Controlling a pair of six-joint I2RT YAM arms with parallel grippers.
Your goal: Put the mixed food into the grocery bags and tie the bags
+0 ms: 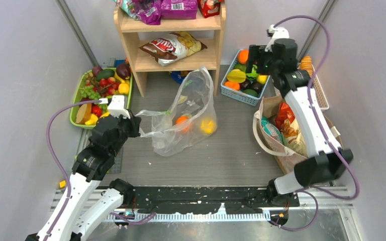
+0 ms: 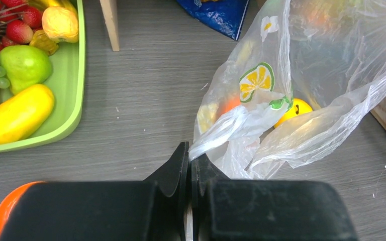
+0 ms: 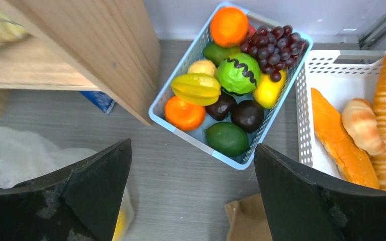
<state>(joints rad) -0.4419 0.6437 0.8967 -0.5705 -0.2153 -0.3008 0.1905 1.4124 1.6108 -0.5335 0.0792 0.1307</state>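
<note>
A clear plastic bag (image 1: pixel 193 108) lies mid-table with an orange (image 1: pixel 182 120) and a lemon (image 1: pixel 207 125) inside. My left gripper (image 1: pixel 136 126) is shut on its drawn-out left edge; in the left wrist view the plastic (image 2: pixel 241 118) runs straight into the closed left gripper (image 2: pixel 190 156). At the right stands the tan tote (image 1: pixel 281 150), with snack packets (image 1: pixel 285 118) showing in its mouth. My right gripper (image 3: pixel 192 145) hangs open and holds nothing, above the blue fruit basket (image 3: pixel 181 65). In the top view the right gripper (image 1: pixel 255 61) is over that basket.
A wooden shelf (image 1: pixel 130 45) at the back carries a brown-white snack packet (image 1: pixel 171 47) and purple packets (image 1: pixel 178 7). A green tray (image 1: pixel 76 108) of fruit sits at the left. A white basket (image 3: pixel 331 85) with bread stands right of the blue one. A blue packet (image 2: pixel 216 15) lies under the shelf.
</note>
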